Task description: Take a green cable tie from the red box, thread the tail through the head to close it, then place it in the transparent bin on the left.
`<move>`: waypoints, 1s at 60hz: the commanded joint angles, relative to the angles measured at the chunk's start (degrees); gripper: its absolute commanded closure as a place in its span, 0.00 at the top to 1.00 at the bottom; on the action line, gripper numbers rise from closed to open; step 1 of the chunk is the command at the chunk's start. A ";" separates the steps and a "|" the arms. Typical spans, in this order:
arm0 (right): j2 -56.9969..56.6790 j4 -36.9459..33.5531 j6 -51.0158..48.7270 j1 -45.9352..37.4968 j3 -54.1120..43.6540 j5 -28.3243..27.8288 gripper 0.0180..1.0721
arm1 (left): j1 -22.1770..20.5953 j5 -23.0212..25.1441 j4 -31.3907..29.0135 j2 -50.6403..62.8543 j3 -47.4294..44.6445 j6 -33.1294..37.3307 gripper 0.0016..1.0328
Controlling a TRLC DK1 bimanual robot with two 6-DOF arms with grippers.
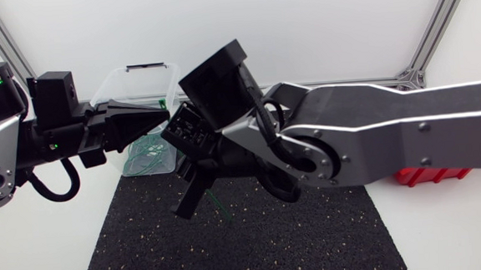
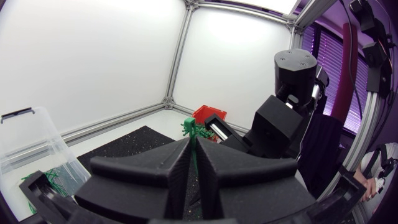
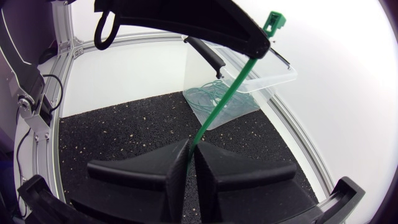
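Closest to the lens, the right gripper [image 3: 192, 149] is seen clamped on the green cable tie [image 3: 227, 93], which rises straight out from between its closed fingers. The strap's head [image 3: 273, 22] stands clear just past the tip of the left gripper [image 2: 191, 143]. That gripper's fingers are drawn together, with a thin green line in the slit between them, so it is judged to be pinching the strap just below the head. Ahead of the right gripper and below the strap, the transparent bin [image 3: 283, 78] is seen with closed ties already lying in it. The red box [image 2: 208, 114] lies ahead of the left gripper, beyond the strap. No loop has been formed yet, so threading is judged to be the step in hand. The head is best held steady by the left gripper with its slot kept free. The tail should be regripped close to its tip and bent round gently, in line with the slot, so that the strap is neither kinked nor pulled out of either grip.
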 commanded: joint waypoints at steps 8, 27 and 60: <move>1.30 -0.59 1.28 0.55 1.10 -0.26 0.14 | -0.72 0.04 1.25 1.06 0.66 -1.41 0.07; -0.28 -1.29 -0.22 -1.91 -1.01 0.27 0.39 | -1.25 0.65 1.17 2.20 0.93 -1.32 0.03; -2.65 -0.76 -11.38 -10.61 -8.39 3.43 0.80 | -6.70 -11.57 -8.50 1.41 0.93 12.30 0.03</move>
